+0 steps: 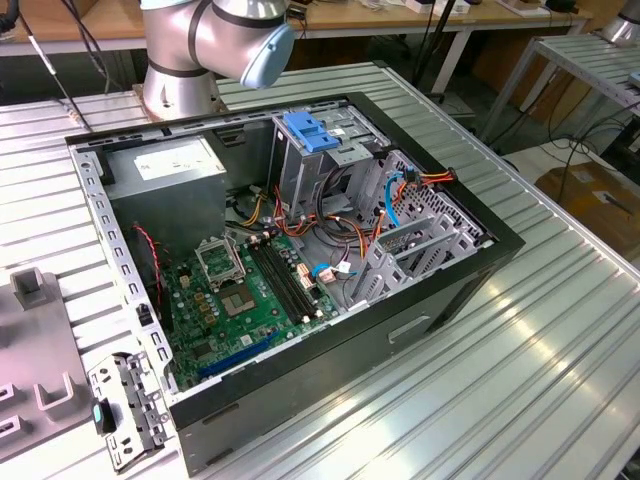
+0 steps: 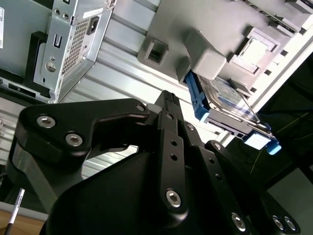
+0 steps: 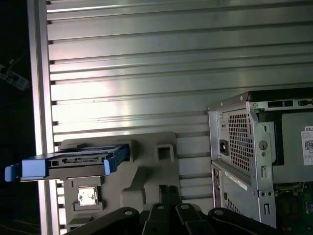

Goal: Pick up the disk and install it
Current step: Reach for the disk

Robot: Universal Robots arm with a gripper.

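- The computer case (image 1: 440,300) is a black box lying on its side with its top panel off, set on a desk (image 1: 560,350) of ribbed, shiny aluminium slats.
- Inside the case are a green motherboard (image 1: 240,300), a grey sheet-metal power-supply box (image 1: 165,175) with a white sticker, and a bare metal cage topped by a blue plastic latch (image 1: 315,135).
- The disk (image 3: 73,159) is outside the case, off its perforated rear panel with bare slats between. It is a flat dark metal slab with blue plastic rails, and the second wrist view shows its white-and-blue label (image 2: 227,95).
- The disk rests in a grey moulded plastic holder (image 3: 146,181) on the desk, with one blue-railed end jutting past the holder's edge.
- The gripper (image 3: 168,195), of matte black linkage with silver screw heads, is over the holder and apart from the disk. It has no hold on the disk, and it is fully shut.
- The arm's silver joint (image 1: 215,35), with a pale-blue cap, rises behind the case.
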